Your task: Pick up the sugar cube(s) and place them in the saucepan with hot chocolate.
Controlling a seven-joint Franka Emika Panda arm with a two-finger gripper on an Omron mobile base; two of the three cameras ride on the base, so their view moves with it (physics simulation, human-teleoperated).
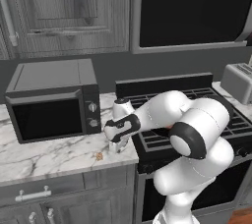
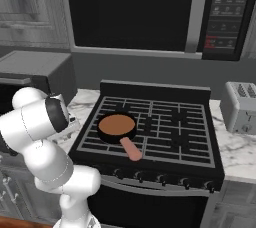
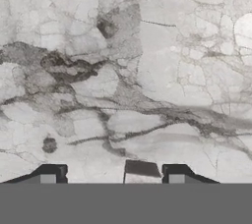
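Observation:
One tiny orange-tan sugar cube [image 1: 99,156] lies on the marble counter [image 1: 49,156] near its front edge. My gripper [image 1: 116,148] points down at the counter just right of the cube, a short way apart from it. In the hand view the gripper [image 3: 113,175] is open over bare marble, its fingertips [image 3: 51,174] wide apart. A small pale block with a dark top [image 3: 141,170] sits low between them; I cannot tell what it is. The saucepan with hot chocolate [image 2: 117,125] stands on the stove's front left burner, its salmon-pink handle [image 2: 131,149] pointing toward the front.
A black microwave [image 1: 51,100] stands on the counter behind and left of the gripper. The black stove [image 2: 150,127] adjoins the counter on the right. A silver toaster [image 2: 241,107] sits on the far right counter. Cabinets and a built-in microwave hang above.

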